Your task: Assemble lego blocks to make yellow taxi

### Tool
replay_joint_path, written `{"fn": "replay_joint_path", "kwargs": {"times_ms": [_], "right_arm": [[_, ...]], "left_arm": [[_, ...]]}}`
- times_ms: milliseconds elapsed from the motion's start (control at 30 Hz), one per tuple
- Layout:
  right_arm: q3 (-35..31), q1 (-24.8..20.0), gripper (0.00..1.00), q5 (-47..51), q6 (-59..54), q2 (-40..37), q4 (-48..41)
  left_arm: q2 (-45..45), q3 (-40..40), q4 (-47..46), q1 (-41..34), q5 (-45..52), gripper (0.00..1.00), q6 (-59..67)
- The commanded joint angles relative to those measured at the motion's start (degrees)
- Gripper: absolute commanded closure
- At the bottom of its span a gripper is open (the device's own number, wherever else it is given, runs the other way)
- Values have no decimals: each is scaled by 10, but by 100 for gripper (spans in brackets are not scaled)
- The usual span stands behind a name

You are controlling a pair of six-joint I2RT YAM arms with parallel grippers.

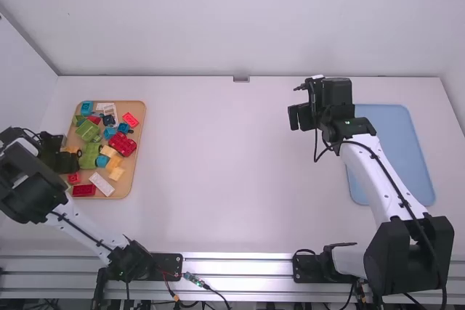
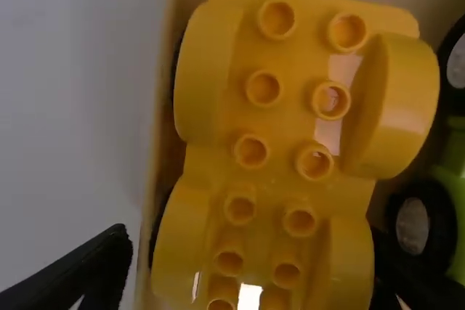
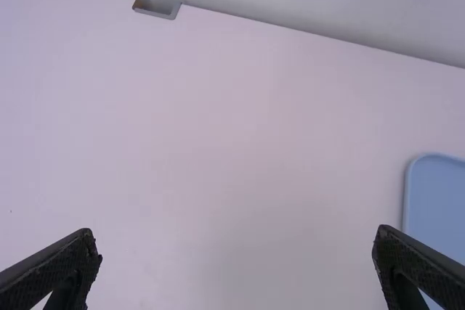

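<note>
Reaching over the light-brown wooden tray (image 1: 136, 176) at the left of the white counter (image 1: 225, 172) with the left hand (image 1: 67, 161), spread wide astride a yellow, studded plastic car base with rounded wheel arches (image 2: 283, 157). Lying inside the tray, right beside its rim, near a green plastic block piece with black wheels (image 2: 456, 201). Also strewn there: red, blue, green, orange and white plastic blocks, with a red plastic car body (image 1: 122, 143) among them. Holding nothing in the right hand (image 1: 298, 117), set wide above the counter, near the flat blue tray (image 1: 392, 139) at the right.
</note>
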Motion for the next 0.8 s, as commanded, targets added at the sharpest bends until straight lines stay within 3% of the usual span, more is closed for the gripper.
{"fn": "replay_joint_path", "kwargs": {"times_ms": [0, 67, 233, 567, 767], "right_arm": [[19, 1, 1, -1, -1, 3, 2], [19, 0, 1, -1, 0, 3, 2], [19, 0, 1, -1, 0, 3, 1], [19, 1, 1, -1, -1, 3, 1], [19, 0, 1, -1, -1, 3, 0]], "left_arm": [[11, 19, -7, -19, -42, 9, -20], [11, 30, -10, -31, -74, 8, -44], [11, 50, -42, -45, -46, 12, -47], [11, 48, -66, -46, -40, 7, -52], [11, 48, -89, -43, 4, 13, -37]]}}
